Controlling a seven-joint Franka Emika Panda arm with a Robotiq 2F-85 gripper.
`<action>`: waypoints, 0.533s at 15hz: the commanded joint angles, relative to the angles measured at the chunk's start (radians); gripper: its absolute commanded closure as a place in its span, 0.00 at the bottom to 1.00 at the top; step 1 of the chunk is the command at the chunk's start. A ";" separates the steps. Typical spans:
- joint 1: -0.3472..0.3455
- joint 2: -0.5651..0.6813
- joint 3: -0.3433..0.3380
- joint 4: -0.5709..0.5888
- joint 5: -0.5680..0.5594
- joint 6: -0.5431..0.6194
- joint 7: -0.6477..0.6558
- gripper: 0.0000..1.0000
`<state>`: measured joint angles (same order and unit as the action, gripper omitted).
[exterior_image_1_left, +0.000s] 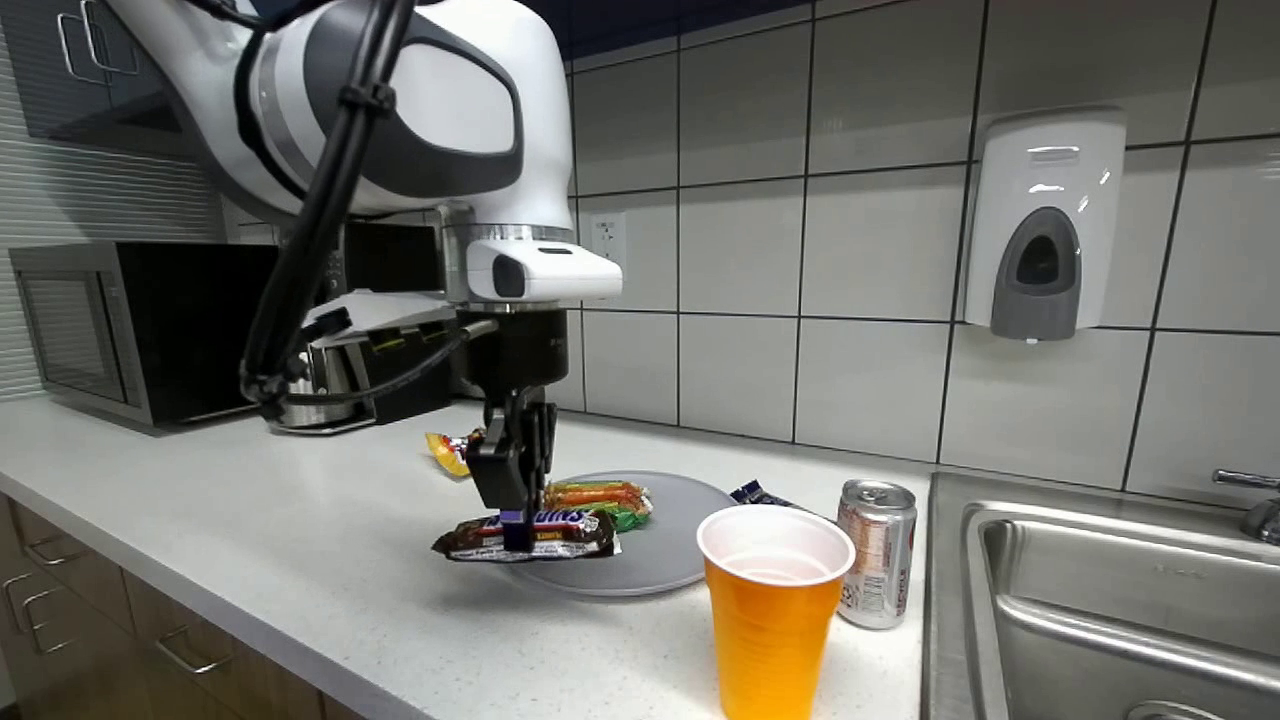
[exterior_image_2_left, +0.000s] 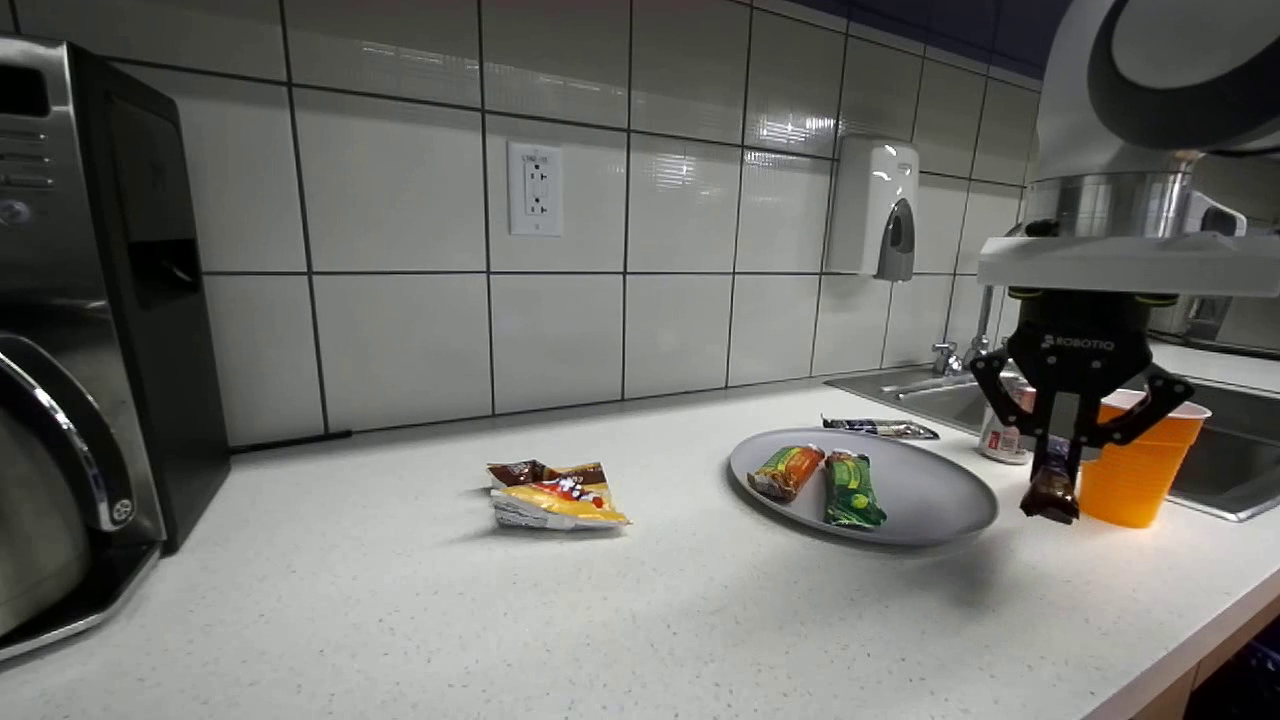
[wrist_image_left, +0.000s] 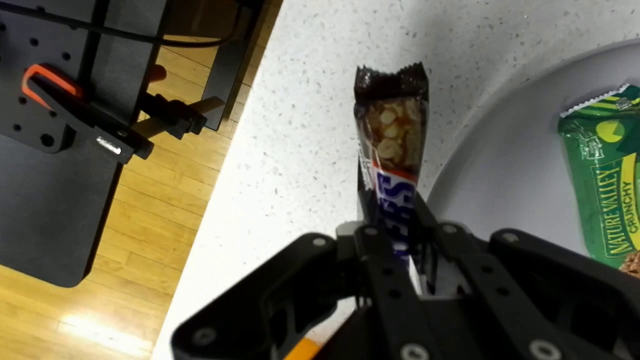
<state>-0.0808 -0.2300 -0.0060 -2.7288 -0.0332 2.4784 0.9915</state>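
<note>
Black and nearly closed, the claw pinches the Snickers across its width above the tabletop, long axis alongside the plate.

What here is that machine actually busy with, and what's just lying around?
Busy with:
Snickers bar, clamped in the gripper
gray plate, close by the held bar, so probably involved

Just lying about, as far as I can judge:
green bar and orange-wrapped bar, resting on the plate
dark packet, near the plate
yellow packet
orange cup
silver can
</note>
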 joint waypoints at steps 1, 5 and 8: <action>-0.007 0.050 0.015 0.065 -0.007 -0.028 -0.044 0.96; -0.005 0.118 0.011 0.116 -0.012 -0.023 -0.072 0.96; 0.001 0.174 0.005 0.158 -0.015 -0.020 -0.090 0.96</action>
<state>-0.0796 -0.1195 -0.0003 -2.6361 -0.0334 2.4784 0.9320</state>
